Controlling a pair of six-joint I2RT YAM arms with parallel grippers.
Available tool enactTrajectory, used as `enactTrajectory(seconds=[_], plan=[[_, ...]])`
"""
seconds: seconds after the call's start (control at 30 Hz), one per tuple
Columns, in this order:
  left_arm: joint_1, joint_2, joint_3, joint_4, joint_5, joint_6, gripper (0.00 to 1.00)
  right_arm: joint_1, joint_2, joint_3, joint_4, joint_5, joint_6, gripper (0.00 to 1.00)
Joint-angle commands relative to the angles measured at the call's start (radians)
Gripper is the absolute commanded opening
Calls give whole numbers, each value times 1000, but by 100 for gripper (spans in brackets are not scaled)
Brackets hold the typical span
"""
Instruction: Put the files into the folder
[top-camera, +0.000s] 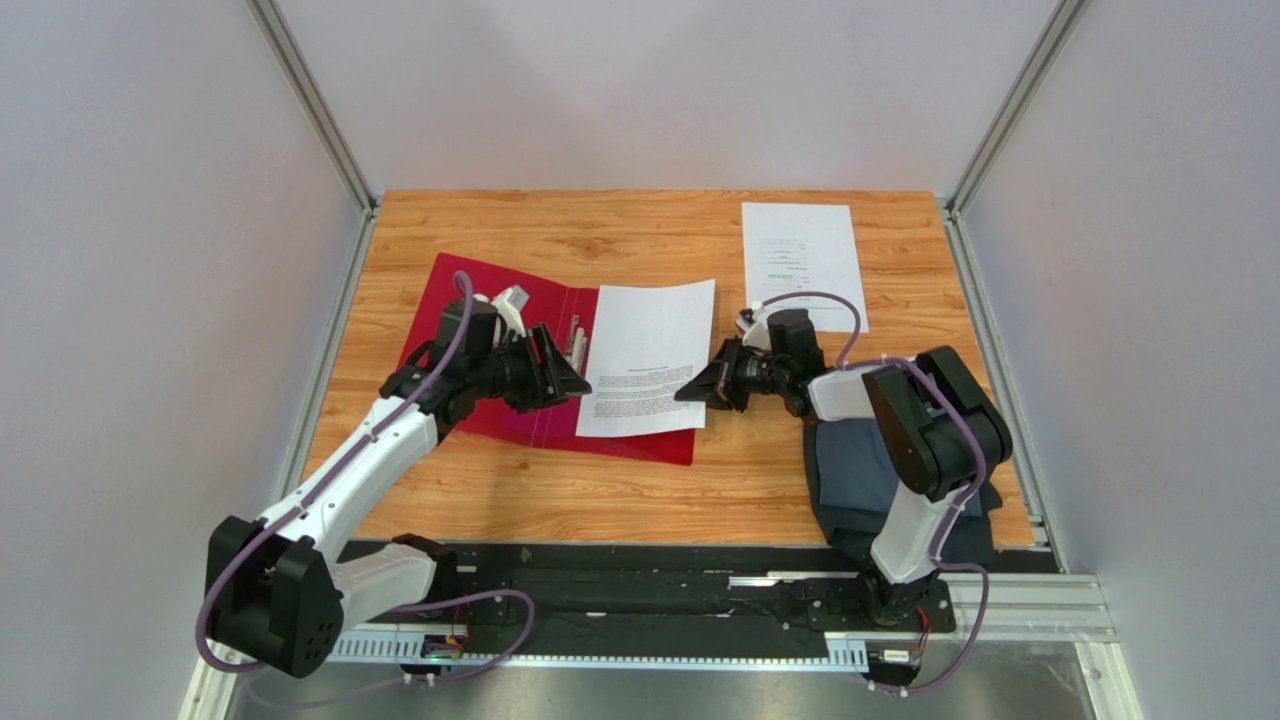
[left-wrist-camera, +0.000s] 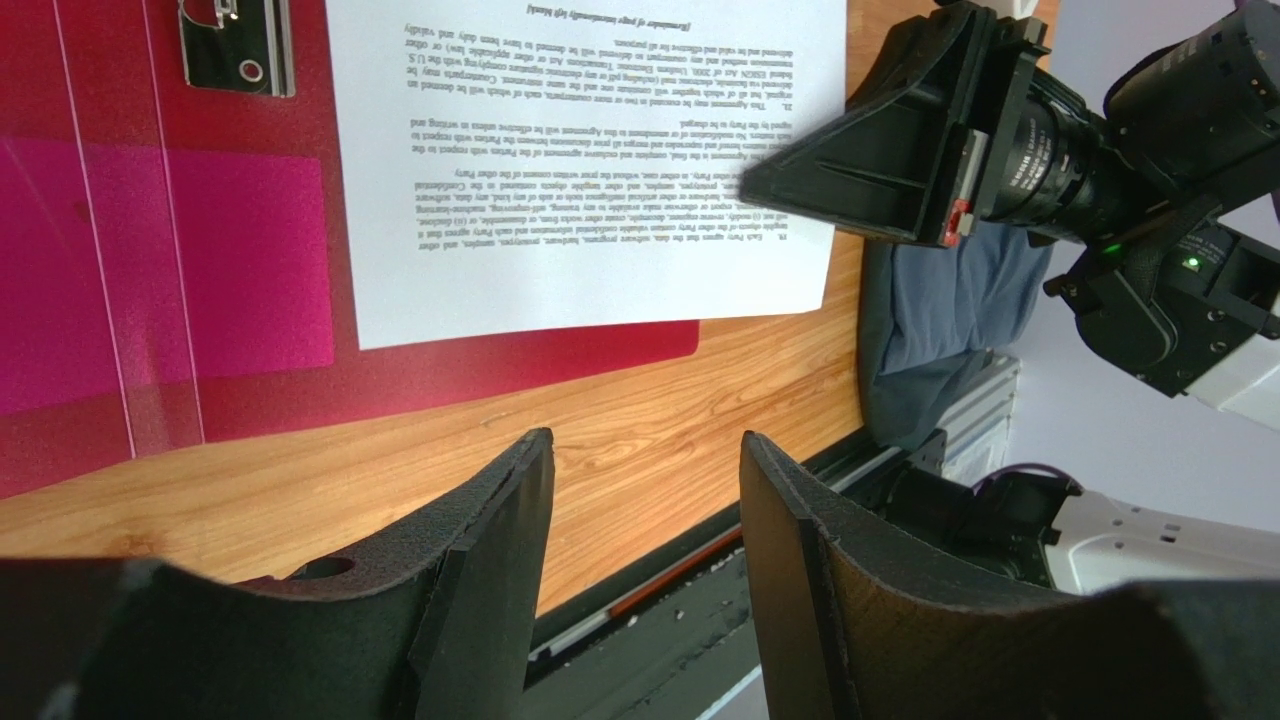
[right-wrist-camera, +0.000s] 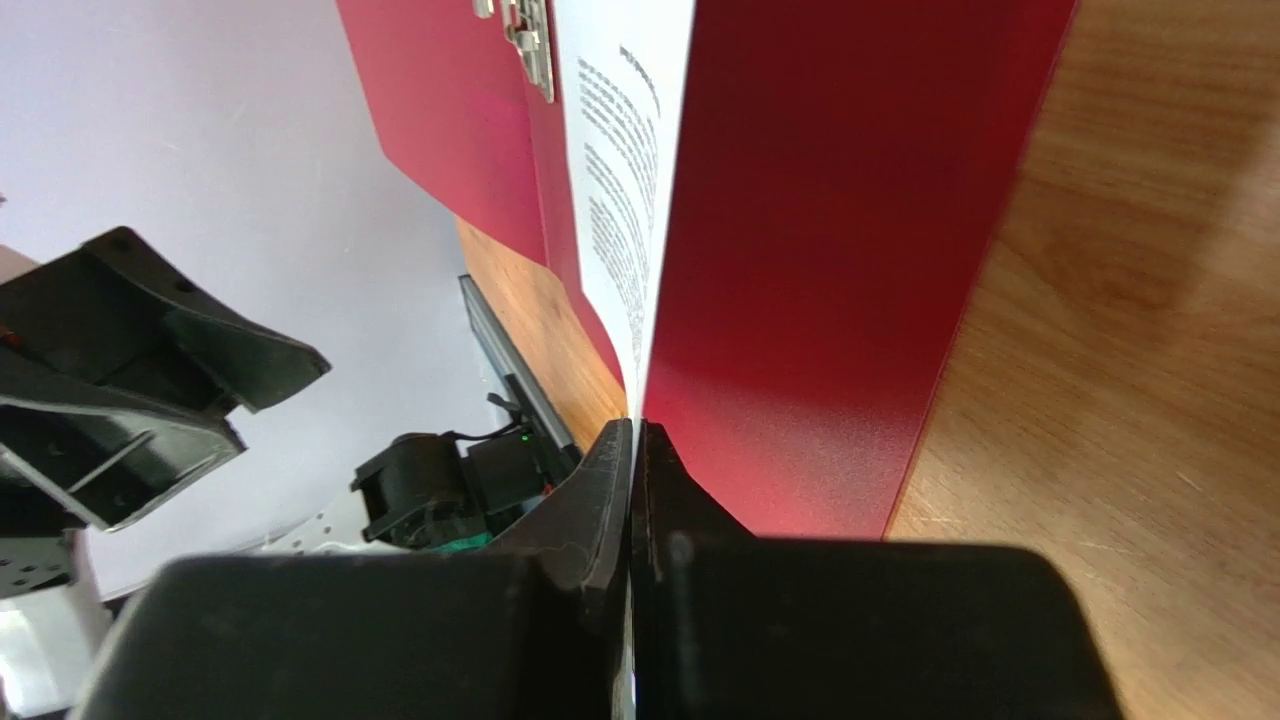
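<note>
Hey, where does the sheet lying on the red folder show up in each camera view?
Top external: sheet at centre, on the folder's right half.
Left wrist: sheet at top centre, text upside down.
Right wrist: sheet is a narrow white strip up the centre.
Shared landmark: the red folder under it.

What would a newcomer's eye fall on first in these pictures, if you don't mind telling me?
The open red folder left of the table's centre stands out, with a printed sheet lying across its right half. The right gripper is shut on that sheet's right edge, while the left gripper hangs open facing it over the folder. A second sheet lies apart at the table's far right.
</note>
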Motion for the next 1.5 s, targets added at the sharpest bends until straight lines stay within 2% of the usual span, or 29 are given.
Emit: enactTrajectory(seconds=[0.0, 0.13, 0.47, 0.77, 0.9, 1.03, 1.47], plan=[[7, -13, -4, 28, -4, -8, 57, -7, -11, 22, 57, -90, 33, 0], [7, 4, 1, 36, 3, -14, 57, -10, -8, 25, 112, -118, 105, 0], [7, 15, 7, 40, 6, -12, 57, -15, 66, -15, 492, -178, 393, 0], [7, 9, 5, 37, 3, -9, 57, -17, 146, -21, 724, -181, 560, 0], [7, 7, 7, 34, 2, -3, 58, -32, 123, -16, 697, -182, 544, 0], [8, 12, 6, 39, 2, -5, 57, -35, 88, 7, 579, -185, 481, 0], [8, 24, 6, 54, 8, -6, 57, -24, 57, 68, 566, -188, 519, 0]])
